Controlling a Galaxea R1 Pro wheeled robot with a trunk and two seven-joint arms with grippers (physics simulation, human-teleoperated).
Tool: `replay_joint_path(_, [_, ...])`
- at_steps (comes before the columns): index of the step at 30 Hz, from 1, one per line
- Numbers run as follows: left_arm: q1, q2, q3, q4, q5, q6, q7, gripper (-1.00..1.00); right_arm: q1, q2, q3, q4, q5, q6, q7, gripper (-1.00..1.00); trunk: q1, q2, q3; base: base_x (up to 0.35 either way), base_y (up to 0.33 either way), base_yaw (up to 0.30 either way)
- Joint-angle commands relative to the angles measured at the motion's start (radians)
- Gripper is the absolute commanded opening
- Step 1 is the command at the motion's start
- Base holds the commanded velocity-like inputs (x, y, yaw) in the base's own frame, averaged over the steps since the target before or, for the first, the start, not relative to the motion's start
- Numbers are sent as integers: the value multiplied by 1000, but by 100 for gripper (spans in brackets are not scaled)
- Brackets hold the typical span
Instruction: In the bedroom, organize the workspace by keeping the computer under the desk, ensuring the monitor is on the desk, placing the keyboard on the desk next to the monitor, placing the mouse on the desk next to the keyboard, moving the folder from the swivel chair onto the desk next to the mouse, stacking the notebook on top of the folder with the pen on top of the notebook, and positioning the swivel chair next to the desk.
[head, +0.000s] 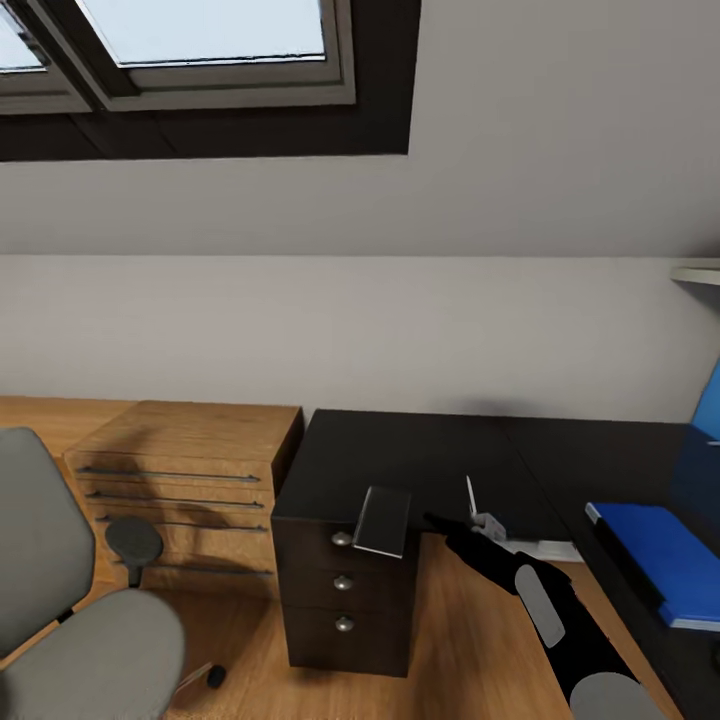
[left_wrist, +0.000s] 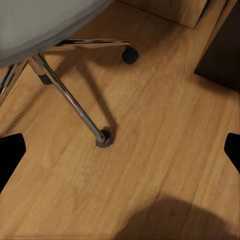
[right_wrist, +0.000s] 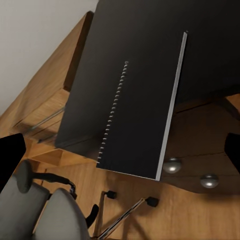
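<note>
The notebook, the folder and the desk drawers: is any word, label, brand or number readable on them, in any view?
None can be read.
Notebook: plain black cover with a spiral binding, no text.
Folder: plain blue, no label.
Desk drawers: round silver knobs, no marking.
Wooden dresser: bare handles, no text.

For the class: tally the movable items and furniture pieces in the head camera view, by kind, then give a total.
Black spiral notebook: 1
Pale pen: 1
Blue folder: 1
Grey swivel chair: 1
Black desk: 1
Wooden dresser: 1
Total: 6
</note>
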Motion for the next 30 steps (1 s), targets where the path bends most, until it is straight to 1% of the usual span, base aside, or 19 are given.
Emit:
replay_joint_path(1, [-1, 0, 3, 0, -5, -2, 3, 100, -1, 0, -3, 0, -6, 8, 1, 100, 4, -8, -5, 0, 0, 44])
replay_joint_path(10, [-1, -1, 4, 0, -5, -2, 4, 100, -1, -1, -4, 9, -5, -11, 2, 100, 38, -71, -34, 0, 0, 17])
replay_joint_path(21, [-1, -8, 3, 0, -5, 1, 7, 100, -1, -1, -3, 61, -7, -139, 10, 100, 81, -148, -68, 0, 0, 1])
replay_joint_path(26, [-1, -9, 3, 0, -5, 2, 7, 100, -1, -3, -3, 69, -7, -159, 26, 100, 100, -183, -84, 0, 0, 0])
replay_joint_path(30, [-1, -9, 3, 0, -5, 3, 7, 100, 0, -4, -3, 72, -8, -165, 57, 100, 115, -211, -96, 0, 0, 0])
